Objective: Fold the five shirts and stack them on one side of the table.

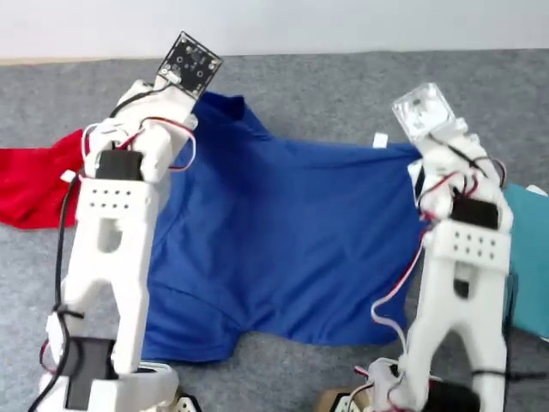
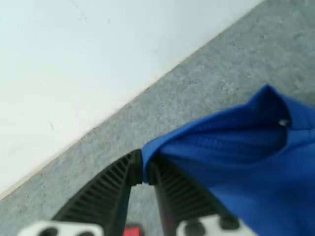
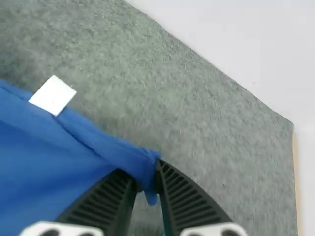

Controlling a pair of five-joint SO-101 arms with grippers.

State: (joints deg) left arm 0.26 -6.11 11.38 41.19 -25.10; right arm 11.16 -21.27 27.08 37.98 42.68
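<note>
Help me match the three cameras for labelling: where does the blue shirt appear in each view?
High view: the blue shirt lies spread mid-table between both arms.
Left wrist view: an edge of it is pinched in the left gripper jaws.
Right wrist view: an edge near its white tag is pinched in the right gripper jaws.
Shared landmark: the grey table surface.

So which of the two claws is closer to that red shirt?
Left. The left gripper pinches the blue shirt at the end nearest the red shirt; the right gripper pinches its opposite end, farther off.
</note>
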